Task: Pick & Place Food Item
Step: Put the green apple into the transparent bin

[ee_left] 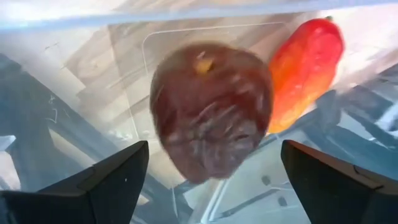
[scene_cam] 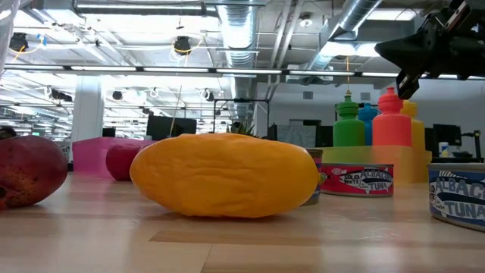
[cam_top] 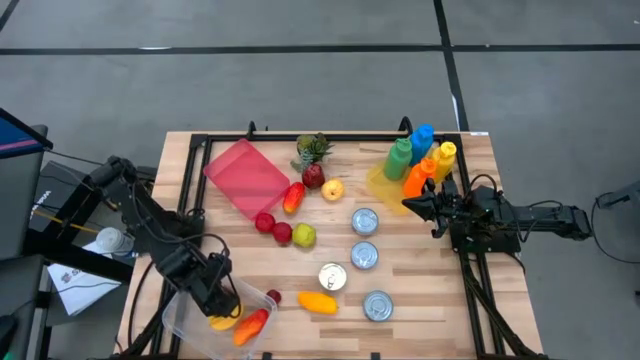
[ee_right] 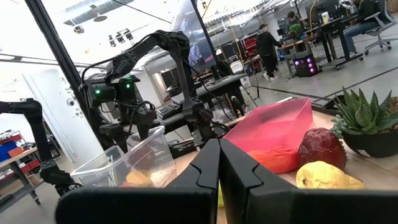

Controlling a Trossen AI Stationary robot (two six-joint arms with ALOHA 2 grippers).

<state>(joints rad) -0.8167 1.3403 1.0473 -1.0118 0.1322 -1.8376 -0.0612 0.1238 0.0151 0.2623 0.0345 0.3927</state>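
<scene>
Dark red fruit [ee_left: 210, 112] dropping into clear bin [cam_top: 180, 312], left gripper [cam_top: 222, 298] released above it. Place step; next, retract and target another fruit [cam_top: 318, 301] on counter [cam_top: 420, 260]. Right gripper [cam_top: 418, 205] clenched, idle near bottles [cam_top: 420, 160].

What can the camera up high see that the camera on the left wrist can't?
Only the high view shows the whole table: four tins, the coloured bottles, the pink bin, the little plant, and the right gripper waiting shut beside the bottles.

Only the left wrist view shows a dark red fruit in mid-air between the open fingers, blurred and touching neither, above the box floor.

Both show the clear box, the red-orange pepper inside it, and the left gripper over it.
</scene>
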